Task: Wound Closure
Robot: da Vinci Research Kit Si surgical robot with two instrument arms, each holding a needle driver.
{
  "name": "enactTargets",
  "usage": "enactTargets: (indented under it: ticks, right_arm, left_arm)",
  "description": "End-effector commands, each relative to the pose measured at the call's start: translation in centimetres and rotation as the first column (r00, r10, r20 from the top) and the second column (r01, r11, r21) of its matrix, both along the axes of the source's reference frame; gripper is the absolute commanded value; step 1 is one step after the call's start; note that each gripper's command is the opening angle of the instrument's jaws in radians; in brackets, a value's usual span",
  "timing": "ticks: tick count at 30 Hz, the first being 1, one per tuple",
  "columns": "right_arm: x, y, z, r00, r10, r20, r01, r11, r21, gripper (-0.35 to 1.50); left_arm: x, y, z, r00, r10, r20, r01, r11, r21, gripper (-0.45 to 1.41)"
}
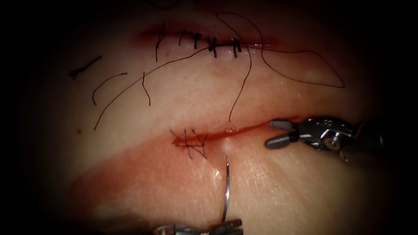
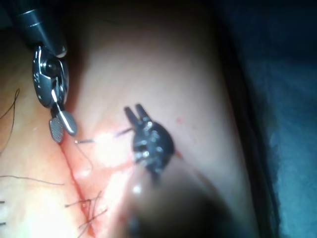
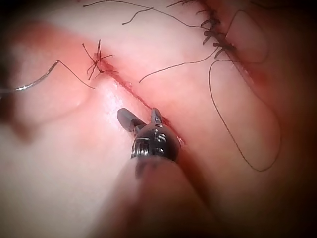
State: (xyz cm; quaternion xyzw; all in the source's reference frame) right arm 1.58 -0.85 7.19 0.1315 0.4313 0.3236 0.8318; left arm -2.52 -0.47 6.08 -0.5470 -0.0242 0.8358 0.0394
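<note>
Steel curved needle (image 1: 226,191) in left pincer (image 1: 228,225).

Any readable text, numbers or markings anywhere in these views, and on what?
No readable text.
The right tool, jaws open and holding nothing, has faint marks on its wrist, too blurred to read.
The left tool holds the needle toward its tip, clear of the tissue: unmarked.

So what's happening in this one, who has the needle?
The left tool holds the needle toward its tip, below the cut; the needle's thread runs from its rear end into the skin below the cut. The right tool hovers open at the cut's right end, holding nothing. Thread trails up across the tissue.
</note>
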Motion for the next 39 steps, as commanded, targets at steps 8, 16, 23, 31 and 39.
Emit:
enactTargets:
  ticks: [8,16,23,31,39]
  right_arm:
    - [0.07,-0.12,-0.01,1.0,-0.003,0.0,0.003,1.0,0.005,1.46]
    - [0.21,-0.32,-0.53,0.991,-0.121,0.056,0.125,0.988,-0.091,1.46]
    - [0.5,-0.41,-0.87,0.987,-0.13,0.099,0.154,0.943,-0.296,1.45]
    - [0.93,-0.52,-0.55,0.974,-0.126,0.186,0.188,0.909,-0.372,1.41]
    - [1.25,-0.67,0.0,0.965,-0.149,0.216,0.222,0.901,-0.372,1.3]
  left_arm:
    - [0.06,0.74,-0.44,0.995,-0.091,0.036,0.093,0.993,-0.071,-0.45]
    - [0.31,1.36,-0.78,0.988,-0.141,0.063,0.147,0.983,-0.113,-0.45]
    - [0.69,1.74,-1.09,0.979,-0.187,0.081,0.196,0.974,-0.112,-0.45]
    - [0.73,1.82,-1.08,0.978,-0.194,0.082,0.202,0.973,-0.107,-0.45]
    - [0.78,1.62,-0.96,0.978,-0.193,0.076,0.202,0.971,-0.127,-0.45]
